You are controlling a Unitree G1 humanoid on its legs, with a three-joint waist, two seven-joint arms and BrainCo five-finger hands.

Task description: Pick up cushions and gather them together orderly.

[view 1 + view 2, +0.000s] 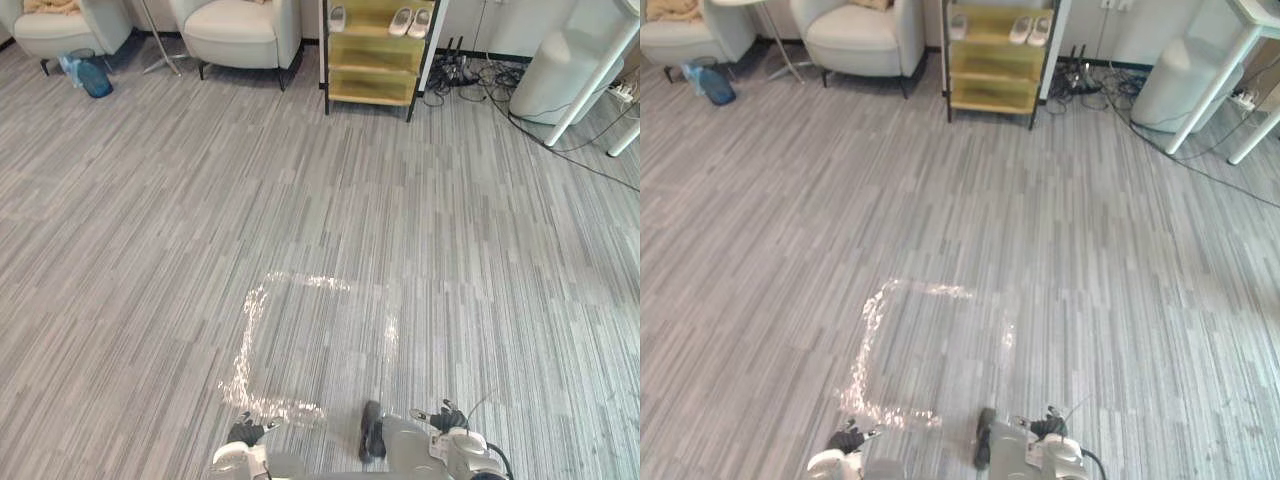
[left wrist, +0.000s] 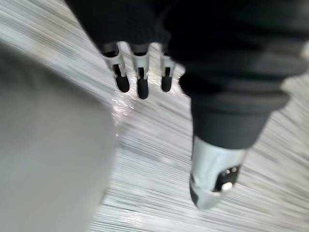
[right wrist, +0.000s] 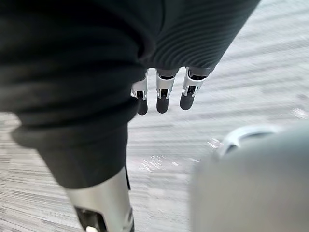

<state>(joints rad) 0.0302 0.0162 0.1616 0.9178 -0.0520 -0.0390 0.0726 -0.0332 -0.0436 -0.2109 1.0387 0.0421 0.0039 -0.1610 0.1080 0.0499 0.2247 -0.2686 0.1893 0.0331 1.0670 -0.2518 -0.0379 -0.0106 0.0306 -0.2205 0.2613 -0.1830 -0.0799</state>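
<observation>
We are standing at the near side of the floor (image 1: 480, 250) with both arms hanging low. The left hand (image 1: 245, 432) and the right hand (image 1: 447, 416) are flanking the near edge of a shiny taped square (image 1: 250, 335). In the wrist views the left fingers (image 2: 140, 79) and the right fingers (image 3: 163, 96) are pointing nearly level, fully spread, thumbs apart, and they are holding nothing.

The cushions are well apart from us. A tan cushion (image 1: 675, 10) is lying on the far-left armchair (image 1: 60, 30). What looks like a second cushion (image 1: 872, 3) is peeking over the next armchair (image 1: 240, 35), though it is too cut off for us to be sure.

We are therefore treating this step as the approach. We are aiming far and left, and planning a line that keeps clear of the blue container (image 1: 92, 78) sitting just beside the far-left armchair. We are wanting to stop square to the seat, close enough to reach without leaning.

We are keeping the fingers loose until one hand is on each side of the cushion. Because it is probably soft and will sag, we are planning to grip deep on opposite edges rather than pinch a corner. The taped square is likely the gathering place, so we are intending to lay each cushion flat there, edges lined up.
</observation>
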